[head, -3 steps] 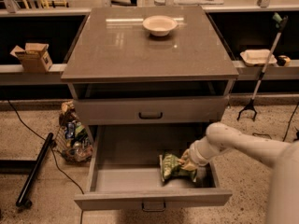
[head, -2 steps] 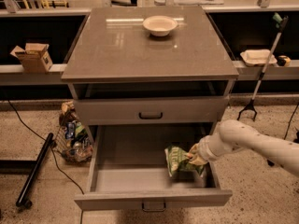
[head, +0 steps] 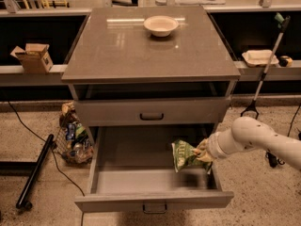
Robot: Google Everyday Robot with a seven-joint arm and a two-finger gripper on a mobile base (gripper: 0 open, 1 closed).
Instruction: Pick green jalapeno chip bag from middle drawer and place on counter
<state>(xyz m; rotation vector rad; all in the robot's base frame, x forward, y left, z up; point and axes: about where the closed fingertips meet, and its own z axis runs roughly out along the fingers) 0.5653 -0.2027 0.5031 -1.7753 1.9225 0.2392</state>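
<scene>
The green jalapeno chip bag (head: pixel 184 156) hangs in my gripper (head: pixel 201 152), lifted above the floor of the open middle drawer (head: pixel 153 202) at its right side. The gripper is shut on the bag's right edge, and my white arm (head: pixel 256 139) reaches in from the right. The counter (head: pixel 122 51) is the glossy grey-brown cabinet top above, with a white bowl (head: pixel 161 25) near its far edge.
A shut drawer with a dark handle (head: pixel 151 116) sits above the open one. A heap of colourful wrappers (head: pixel 73 138) lies on the floor at left. A cardboard box (head: pixel 33 58) is on the left ledge, a tray (head: pixel 258 57) and a grabber stick (head: pixel 265 69) at right.
The gripper has lifted the green bag off the drawer floor and moved it up and slightly right. The arm has drawn back to the right.
</scene>
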